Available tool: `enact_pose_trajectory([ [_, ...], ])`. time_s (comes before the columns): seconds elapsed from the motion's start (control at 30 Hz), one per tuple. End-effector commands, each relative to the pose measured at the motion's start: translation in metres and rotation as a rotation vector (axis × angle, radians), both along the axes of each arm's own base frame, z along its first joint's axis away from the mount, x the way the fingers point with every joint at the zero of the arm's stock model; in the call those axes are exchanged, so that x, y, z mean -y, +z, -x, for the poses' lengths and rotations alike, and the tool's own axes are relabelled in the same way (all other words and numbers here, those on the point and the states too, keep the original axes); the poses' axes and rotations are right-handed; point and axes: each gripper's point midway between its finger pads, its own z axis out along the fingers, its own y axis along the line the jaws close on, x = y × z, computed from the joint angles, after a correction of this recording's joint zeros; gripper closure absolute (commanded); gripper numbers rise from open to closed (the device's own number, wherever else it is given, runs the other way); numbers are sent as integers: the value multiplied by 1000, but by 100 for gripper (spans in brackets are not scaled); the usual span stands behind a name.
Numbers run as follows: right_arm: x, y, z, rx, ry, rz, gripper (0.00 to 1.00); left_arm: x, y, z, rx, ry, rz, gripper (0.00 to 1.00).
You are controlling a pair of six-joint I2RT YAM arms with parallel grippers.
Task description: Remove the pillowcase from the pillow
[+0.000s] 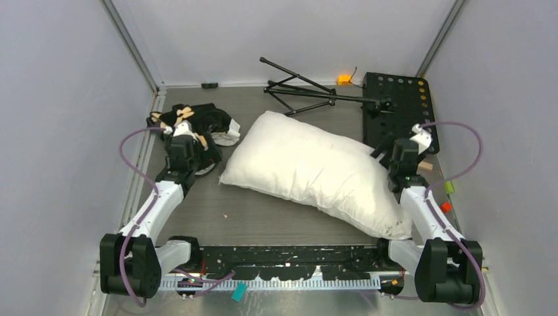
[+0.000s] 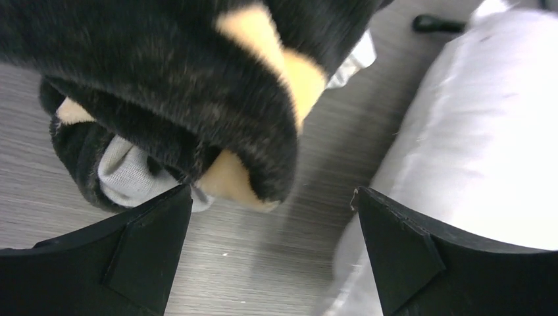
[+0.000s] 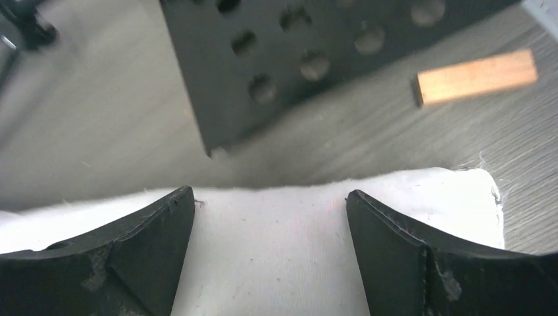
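Grey wood-grain tabletop (image 1: 276,217), walled by pale matte panels, carries everything.

At the far left lies the pillowcase (image 1: 197,122), a crumpled heap clear of the pillow, so the cover looks to be off already. Its pile is deep black plush with tan-orange petal shapes, and a thin pale lining shows at the folds. I judge it light, limp and a little slick on the lining side. It would sag from any grip, so a pinch on a thick fold or the hem would hold best.

The left gripper (image 2: 273,197) hangs low over the near edge of that heap. Its jaws are spread wide with only bare table between them, and the plush sits just beyond the tips.

Across the middle, running from far left to near right, lies the pillow (image 1: 316,171). It is plump, plain white and faintly creased, with a smooth woven skin. It looks soft and bulky rather than heavy. It should yield under pressure, and a corner or seam is the likeliest place to catch it.

The right gripper (image 3: 270,197) is over the pillow's right end, jaws also wide apart. White fabric lies beneath the gap but nothing is clamped.

Beyond it sit a rigid black perforated plate (image 3: 296,52) and a small wooden block (image 3: 475,77).
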Motion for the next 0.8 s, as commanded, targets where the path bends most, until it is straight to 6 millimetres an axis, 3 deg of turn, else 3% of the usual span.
enact_pose_trajectory([
  [0.0,-8,30,-22,261,140,143,10,-13,3,-20,168,-1,-117,0],
  [0.1,-14,8,-32,219,181,136,10,-23,-5,-23,221,3,-203,0],
  [0.27,11,-26,-29,209,53,197,9,-41,-22,-26,198,-1,-368,0],
  [0.37,15,-42,-33,180,55,228,9,-34,-28,-35,266,-29,-354,0],
  [0.43,13,-48,-40,185,80,242,9,-35,-45,-40,240,-48,-372,0],
  [0.53,11,-54,-47,180,111,264,12,-31,-54,-47,185,-93,-388,1],
  [0.63,3,-77,-54,154,167,261,18,-27,-55,-50,192,-126,-397,4],
  [0.67,1,-76,-56,179,179,267,19,-29,-53,-49,201,-118,-405,4],
  [0.73,1,-80,-54,149,175,276,16,-32,-50,-49,224,-111,-424,5],
  [0.77,0,-78,-55,166,172,282,10,-33,-49,-49,233,-107,-430,6],
])
